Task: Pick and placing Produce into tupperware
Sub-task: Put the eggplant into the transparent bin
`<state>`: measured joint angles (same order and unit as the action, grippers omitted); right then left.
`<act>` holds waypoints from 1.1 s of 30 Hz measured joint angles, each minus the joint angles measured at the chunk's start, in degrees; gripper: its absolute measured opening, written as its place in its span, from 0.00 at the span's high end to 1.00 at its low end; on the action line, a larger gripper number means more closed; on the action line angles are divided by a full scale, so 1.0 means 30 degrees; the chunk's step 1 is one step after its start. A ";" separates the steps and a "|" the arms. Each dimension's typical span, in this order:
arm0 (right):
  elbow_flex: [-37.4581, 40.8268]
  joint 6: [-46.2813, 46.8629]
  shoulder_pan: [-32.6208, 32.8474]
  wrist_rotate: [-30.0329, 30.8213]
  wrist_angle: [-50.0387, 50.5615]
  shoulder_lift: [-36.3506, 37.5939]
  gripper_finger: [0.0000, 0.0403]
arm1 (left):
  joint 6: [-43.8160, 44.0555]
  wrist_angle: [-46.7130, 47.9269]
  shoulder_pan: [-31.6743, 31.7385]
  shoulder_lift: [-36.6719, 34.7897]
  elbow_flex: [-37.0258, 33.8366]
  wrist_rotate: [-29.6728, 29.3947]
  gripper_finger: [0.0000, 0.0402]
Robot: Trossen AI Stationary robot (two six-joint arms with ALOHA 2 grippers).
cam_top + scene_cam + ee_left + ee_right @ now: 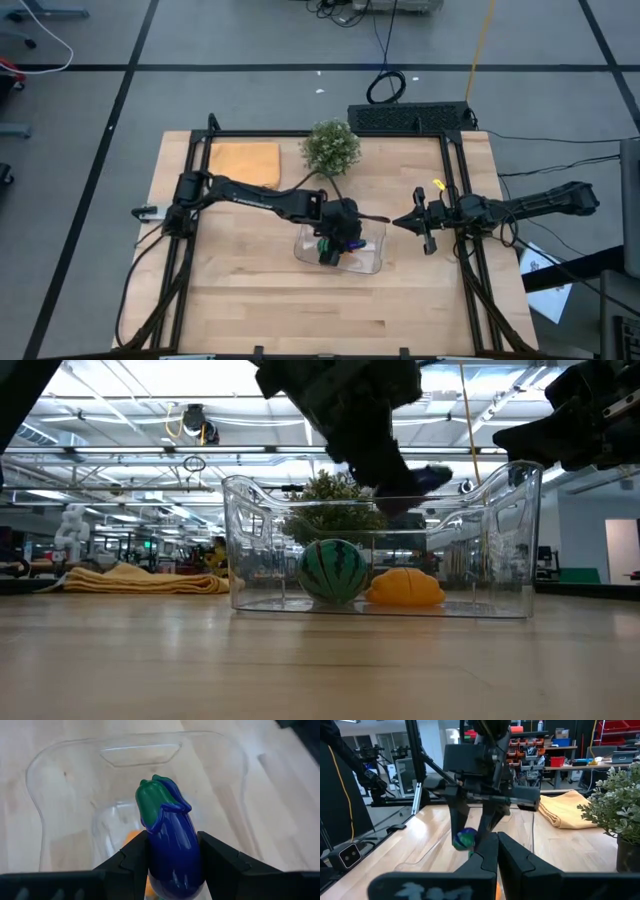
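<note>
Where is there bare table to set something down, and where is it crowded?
Free: the near strip of table in front of the tupperware. Crowded: around the tupperware, where the left gripper holds the eggplant, with the right gripper beside it.

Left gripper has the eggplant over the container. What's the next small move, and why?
Probably lower slightly and open. The left gripper holds the eggplant above the clear container, where the watermelon ball and the orange piece already lie, so a short drop should land it inside.
</note>
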<state>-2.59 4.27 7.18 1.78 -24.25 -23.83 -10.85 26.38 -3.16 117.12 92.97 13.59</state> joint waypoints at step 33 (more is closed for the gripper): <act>0.0007 -0.0007 -0.0007 0.0007 -0.0102 -0.0073 1.00 | 0.2102 -0.0343 -0.0324 0.1045 -0.0015 -0.1080 0.62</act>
<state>-2.57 4.25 7.16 1.80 -24.56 -24.05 -4.55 25.36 -4.13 120.26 92.92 10.35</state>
